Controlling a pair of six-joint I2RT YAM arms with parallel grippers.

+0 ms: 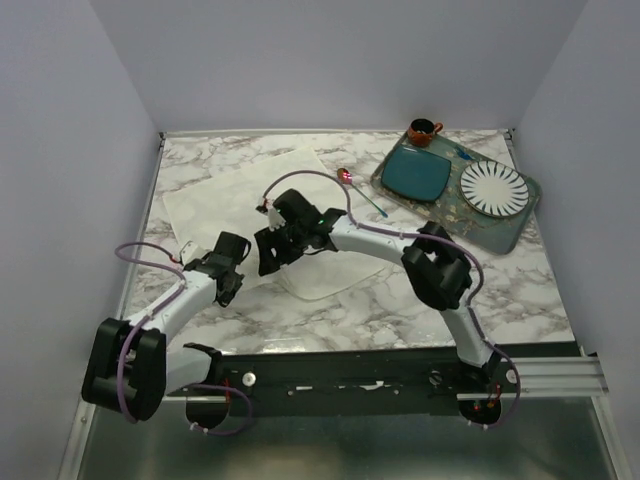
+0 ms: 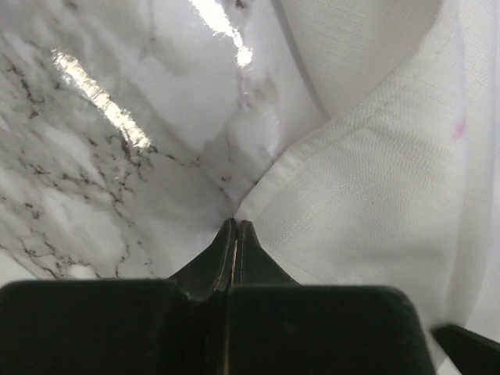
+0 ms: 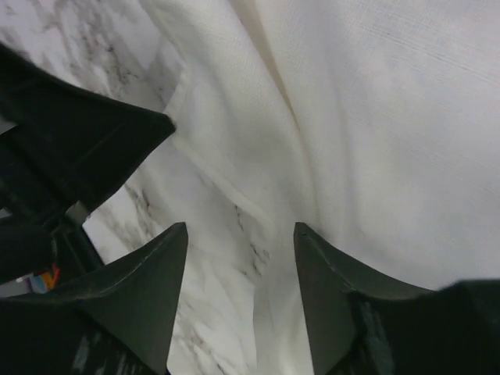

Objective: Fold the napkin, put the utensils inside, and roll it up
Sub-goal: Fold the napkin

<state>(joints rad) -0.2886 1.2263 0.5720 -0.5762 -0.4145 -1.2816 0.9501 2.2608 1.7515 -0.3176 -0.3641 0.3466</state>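
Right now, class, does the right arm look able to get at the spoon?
Probably yes: the spoon lies uncovered between napkin and tray, and the right pincer is open, holding nothing.

Napkin (image 1: 240, 190): large, plain cream cloth spread on the marble worktop (image 1: 400, 300), left of centre, rumpled and raised in soft folds.
Napkin corner: hemmed, pinched at the closed tips of my left gripper (image 2: 236, 225).
Spoon (image 1: 362, 192): slim, with a coppery-pink bowl and a teal handle, lying flat just beside the napkin's right edge; contact unclear.
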